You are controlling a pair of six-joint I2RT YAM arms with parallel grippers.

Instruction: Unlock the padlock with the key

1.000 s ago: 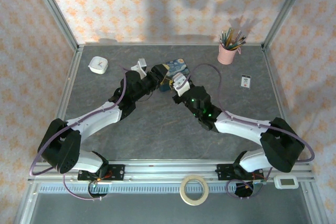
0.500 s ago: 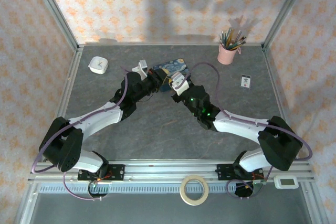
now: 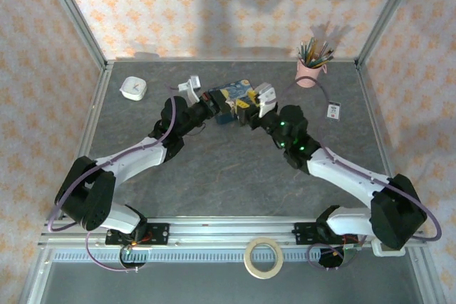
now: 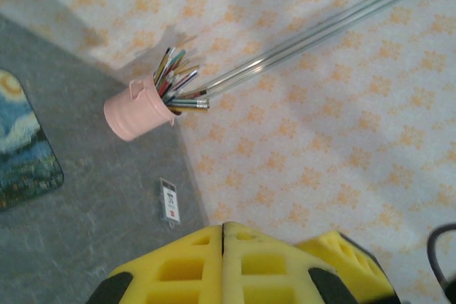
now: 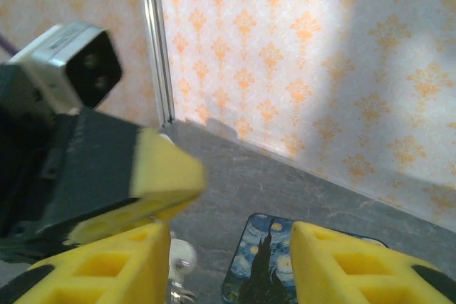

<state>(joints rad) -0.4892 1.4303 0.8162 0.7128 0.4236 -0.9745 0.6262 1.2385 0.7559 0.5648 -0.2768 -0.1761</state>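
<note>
Jaws on the left gripper [image 4: 222, 268] were shut tight; the right gripper [image 5: 224, 247] had its jaws apart. Took the padlock [image 5: 178, 261] to be the small metal bit low centre in the right wrist view, just beside the blue box [image 3: 239, 92], not certain. Right needed to pin the body square before any key turn.

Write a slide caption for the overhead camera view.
Overhead: left pincer and right pincer close together at the blue starry box; pink pencil cup stands far right.
</note>
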